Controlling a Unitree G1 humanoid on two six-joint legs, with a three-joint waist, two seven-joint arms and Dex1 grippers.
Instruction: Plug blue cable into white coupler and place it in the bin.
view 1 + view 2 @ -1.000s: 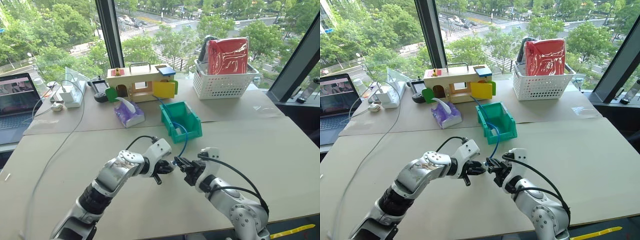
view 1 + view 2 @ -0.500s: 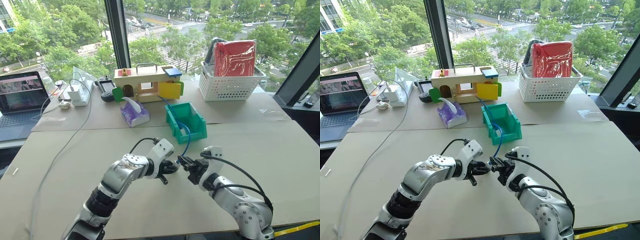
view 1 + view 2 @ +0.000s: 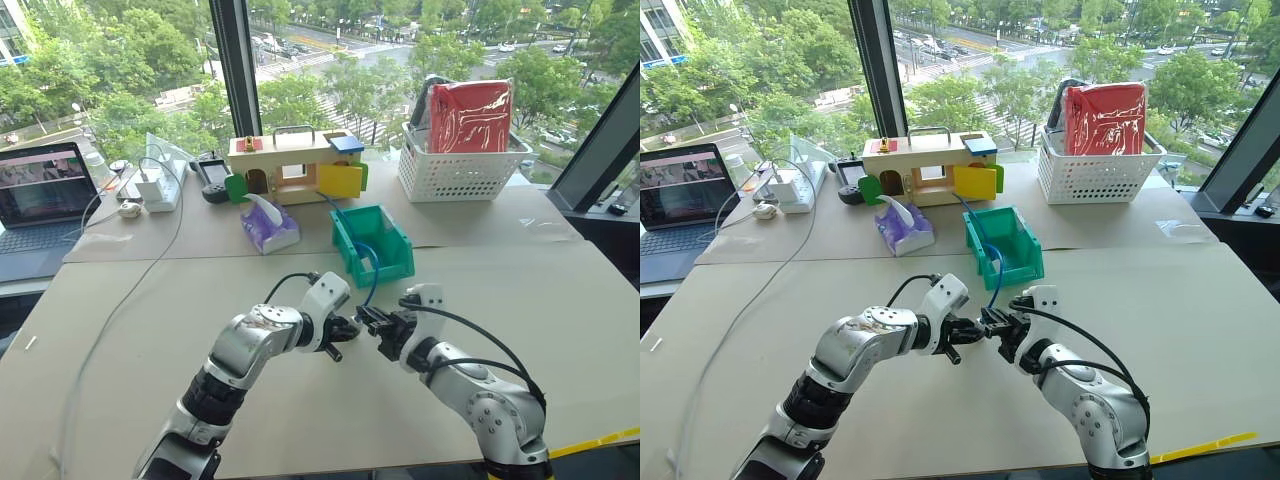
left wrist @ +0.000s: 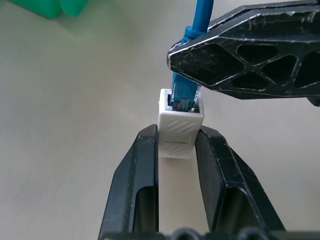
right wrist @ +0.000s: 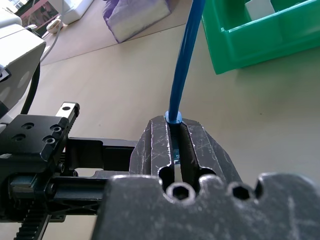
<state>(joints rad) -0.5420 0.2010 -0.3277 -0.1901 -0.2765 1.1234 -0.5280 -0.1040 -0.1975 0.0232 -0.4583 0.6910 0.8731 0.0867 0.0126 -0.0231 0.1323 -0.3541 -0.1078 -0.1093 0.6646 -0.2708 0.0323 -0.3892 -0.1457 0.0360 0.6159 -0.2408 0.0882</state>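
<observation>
Fingers of the left gripper (image 4: 179, 150) clamp the white coupler (image 4: 179, 129), socket facing outward, while right gripper (image 5: 178, 137) fingers pinch the blue cable (image 5: 184, 65) just behind its plug, seating it above the desk (image 3: 150, 330).

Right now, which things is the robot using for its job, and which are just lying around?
For the job:
- blue cable
- white coupler
- bin
- left hand
- right hand

Just lying about:
- laptop
- tissue pack
- wooden toy house
- white basket

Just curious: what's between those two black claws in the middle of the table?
The white coupler, gripped by the left claw, with the blue cable plug entering it from the right claw, per the left wrist view.
</observation>
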